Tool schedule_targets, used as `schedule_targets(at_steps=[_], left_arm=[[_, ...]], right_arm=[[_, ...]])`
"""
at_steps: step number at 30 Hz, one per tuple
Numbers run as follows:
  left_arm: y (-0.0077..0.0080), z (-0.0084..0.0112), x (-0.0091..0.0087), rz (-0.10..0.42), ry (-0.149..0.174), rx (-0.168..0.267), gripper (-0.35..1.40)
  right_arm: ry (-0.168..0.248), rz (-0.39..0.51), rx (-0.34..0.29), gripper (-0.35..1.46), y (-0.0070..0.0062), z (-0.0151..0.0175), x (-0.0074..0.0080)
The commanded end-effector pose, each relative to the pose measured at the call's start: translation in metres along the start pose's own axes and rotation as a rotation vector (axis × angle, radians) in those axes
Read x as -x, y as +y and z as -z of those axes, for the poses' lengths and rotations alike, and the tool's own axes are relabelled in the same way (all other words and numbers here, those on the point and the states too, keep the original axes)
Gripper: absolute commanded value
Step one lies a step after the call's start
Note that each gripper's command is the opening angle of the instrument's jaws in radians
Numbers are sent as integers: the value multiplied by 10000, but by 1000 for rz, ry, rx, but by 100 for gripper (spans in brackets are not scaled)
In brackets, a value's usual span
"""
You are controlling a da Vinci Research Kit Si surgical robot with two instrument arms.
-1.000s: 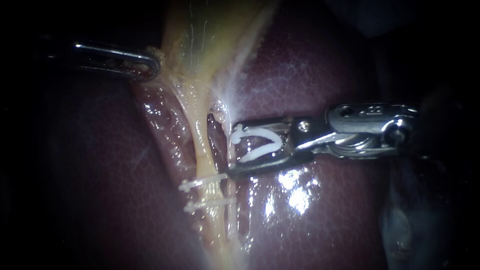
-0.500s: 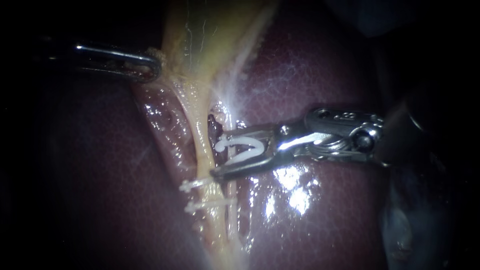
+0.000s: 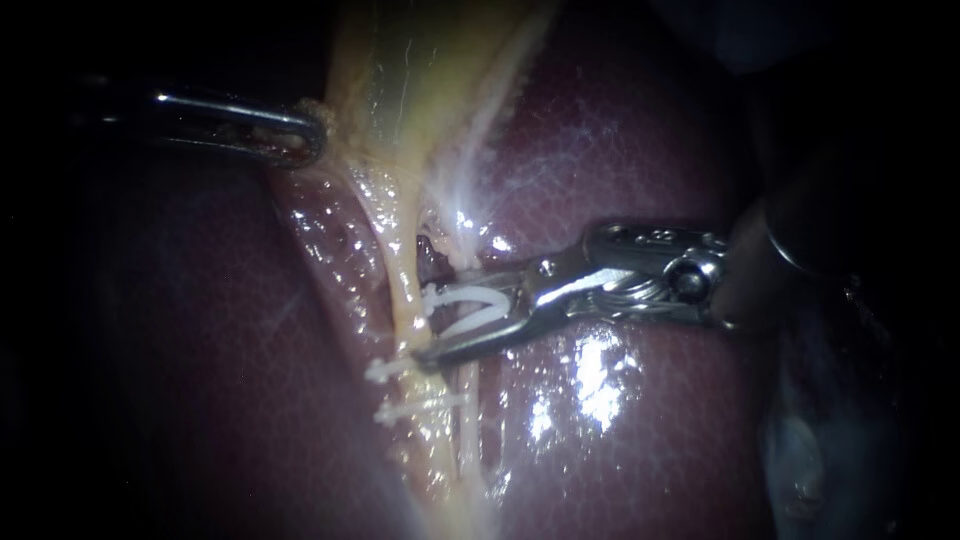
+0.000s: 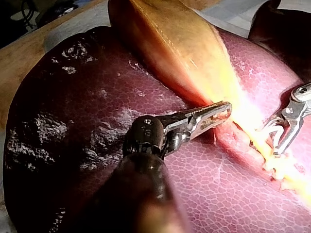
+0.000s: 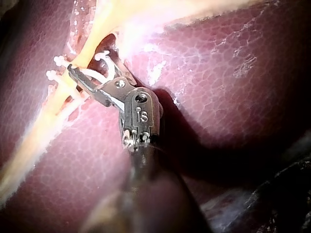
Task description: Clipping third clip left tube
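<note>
right instrument [image 3: 428, 322]: jaws apart, holding an open white clip [image 3: 472, 310] between them from both sides, tips against the left tube [image 3: 402, 290], just above two clips [image 3: 385, 371] set on it | left instrument [image 3: 312, 135]: jaws clamped on the gallbladder [image 3: 400, 90] edge | liver [image 3: 620, 150] beneath

1. The right instrument [image 3: 432, 322] holds an open white clip [image 3: 478, 312] in its jaws, against the left tube [image 3: 403, 290].
2. Two set clips [image 3: 385, 370] cross that tube just below.
3. The left instrument [image 3: 300, 135] grips the gallbladder [image 3: 400, 80] at its edge.
</note>
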Motion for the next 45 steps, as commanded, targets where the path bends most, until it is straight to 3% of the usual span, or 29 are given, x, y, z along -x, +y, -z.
schedule_targets(at_steps=[1, 14, 19, 26, 30, 45], left_arm=[[0, 0, 0, 0, 0, 0, -35], [-1, -3, 0, -1, 0, 1, -35], [0, -3, -1, -1, 0, 1, -35], [0, -2, -1, -1, 0, 1, -35], [0, -2, -1, -1, 0, 1, -35], [0, 0, -1, -7, 0, 0, -35]], right_arm=[[13, -7, -13, 49, -1, -2, -1], [154, -102, -200, 48, -4, -18, -23], [191, -107, -258, 47, -17, -19, -40], [221, -117, -288, 47, -40, -19, -65], [236, -120, -304, 46, -47, -19, -75], [222, -110, -330, 37, -24, -33, -78]])
